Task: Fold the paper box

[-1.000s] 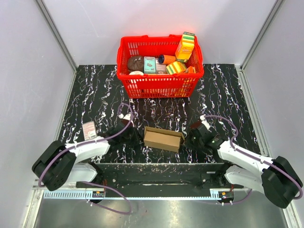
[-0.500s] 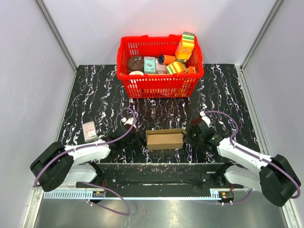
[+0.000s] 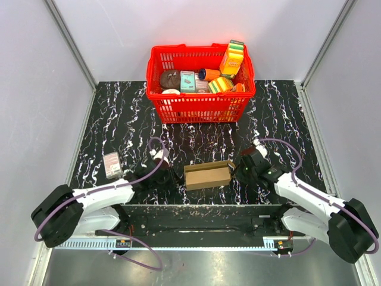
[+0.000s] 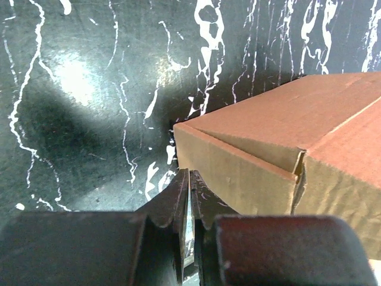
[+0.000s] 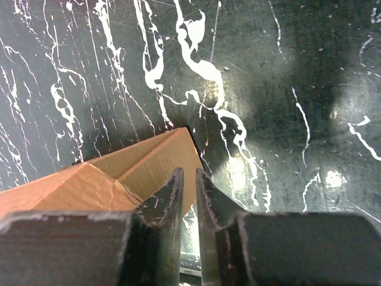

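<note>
Left claw [image 4: 189, 174] shut, right claw [image 5: 189, 174] barely parted

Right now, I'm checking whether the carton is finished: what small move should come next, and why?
Probably nudge the right end effector toward the paper box to press its end flap inward. That flap juts out open just beside it, with nothing gripped. The end by the left end effector looks closed, so the right end seems to be what is left.

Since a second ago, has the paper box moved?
Yes. In the top view the paper box has turned counterclockwise: its right end swung toward the red basket, and it now lies nearly parallel to the basket's front wall.
</note>
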`<action>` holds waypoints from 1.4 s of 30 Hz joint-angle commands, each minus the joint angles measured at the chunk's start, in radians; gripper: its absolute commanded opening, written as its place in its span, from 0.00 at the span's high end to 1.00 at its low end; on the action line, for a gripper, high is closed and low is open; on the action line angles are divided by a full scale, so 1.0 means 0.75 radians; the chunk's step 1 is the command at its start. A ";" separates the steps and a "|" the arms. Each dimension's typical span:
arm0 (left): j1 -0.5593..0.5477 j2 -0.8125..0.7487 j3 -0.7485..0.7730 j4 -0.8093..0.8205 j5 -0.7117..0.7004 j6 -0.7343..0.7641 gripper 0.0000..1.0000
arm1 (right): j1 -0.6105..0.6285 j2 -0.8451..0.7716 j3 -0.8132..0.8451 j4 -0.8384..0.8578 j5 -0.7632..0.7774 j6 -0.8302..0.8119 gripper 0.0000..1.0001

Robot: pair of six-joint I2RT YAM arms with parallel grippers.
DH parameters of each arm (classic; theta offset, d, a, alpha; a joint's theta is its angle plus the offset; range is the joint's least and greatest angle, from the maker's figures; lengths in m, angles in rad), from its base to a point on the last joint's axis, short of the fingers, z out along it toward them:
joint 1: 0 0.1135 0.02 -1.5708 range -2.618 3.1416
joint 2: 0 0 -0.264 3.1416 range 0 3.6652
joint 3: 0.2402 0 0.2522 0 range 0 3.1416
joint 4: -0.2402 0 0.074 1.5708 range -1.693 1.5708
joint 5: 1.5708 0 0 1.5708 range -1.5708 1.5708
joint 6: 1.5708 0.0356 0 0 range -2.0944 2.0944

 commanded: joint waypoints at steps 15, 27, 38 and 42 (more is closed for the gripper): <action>-0.003 -0.204 0.051 -0.246 -0.136 -0.010 0.91 | -0.013 -0.270 0.127 -0.476 0.180 0.085 0.73; 0.056 -0.447 0.327 -0.584 -0.285 0.143 0.96 | -0.013 -0.470 0.373 -0.542 0.221 -0.276 0.56; 0.345 -0.308 0.470 -0.510 -0.103 0.325 1.00 | -0.013 -0.328 0.569 -0.472 0.064 -0.726 0.49; 0.357 -0.196 0.529 -0.453 -0.064 0.364 1.00 | -0.013 -0.195 0.614 -0.433 -0.044 -0.880 0.49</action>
